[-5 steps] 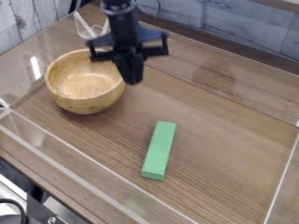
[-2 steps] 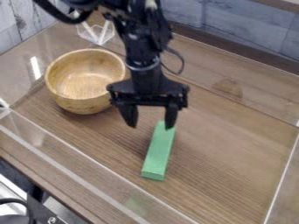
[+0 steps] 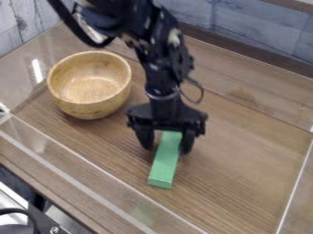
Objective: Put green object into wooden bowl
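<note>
One vertical tool [image 3: 167, 139] straddles the green object [image 3: 167, 164], jaws spread.

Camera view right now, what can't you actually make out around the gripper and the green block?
- Upper end of the green object: covered by the open gripper.
- Whether the fingertips touch the block: hidden by the gripper body.
- Wooden bowl: near inner wall hidden by its own rim.
- Arm base: cut off by the top edge.

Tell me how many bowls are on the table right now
1. The wooden bowl stands at the table's back left, apart from the green object and the gripper straddling it. None other shows.
</note>
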You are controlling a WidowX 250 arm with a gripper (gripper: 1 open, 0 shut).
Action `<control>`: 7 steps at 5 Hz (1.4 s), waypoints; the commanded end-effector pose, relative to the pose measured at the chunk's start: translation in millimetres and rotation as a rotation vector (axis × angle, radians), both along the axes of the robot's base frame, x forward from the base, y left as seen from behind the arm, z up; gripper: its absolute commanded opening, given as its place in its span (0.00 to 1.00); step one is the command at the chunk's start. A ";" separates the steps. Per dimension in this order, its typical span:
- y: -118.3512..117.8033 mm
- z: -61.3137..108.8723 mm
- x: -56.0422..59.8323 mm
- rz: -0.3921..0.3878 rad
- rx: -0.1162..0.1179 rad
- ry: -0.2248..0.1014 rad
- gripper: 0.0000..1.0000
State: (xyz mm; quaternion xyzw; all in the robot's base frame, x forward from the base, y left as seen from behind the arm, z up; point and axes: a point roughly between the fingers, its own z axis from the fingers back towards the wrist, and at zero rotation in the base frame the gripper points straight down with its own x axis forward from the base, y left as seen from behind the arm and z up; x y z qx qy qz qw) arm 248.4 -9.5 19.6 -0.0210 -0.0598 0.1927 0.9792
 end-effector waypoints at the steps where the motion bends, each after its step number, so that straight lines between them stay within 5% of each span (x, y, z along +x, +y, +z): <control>1: 2.3 6.9 4.4 -0.006 0.013 -0.043 1.00; 2: 6.1 12.5 2.1 -0.012 0.014 -0.054 1.00; 4: -5.2 38.4 16.9 -0.013 0.017 -0.068 1.00; 6: -6.5 25.2 -2.3 -0.045 0.015 -0.055 1.00; 7: -7.7 25.0 -1.9 -0.089 0.014 -0.058 1.00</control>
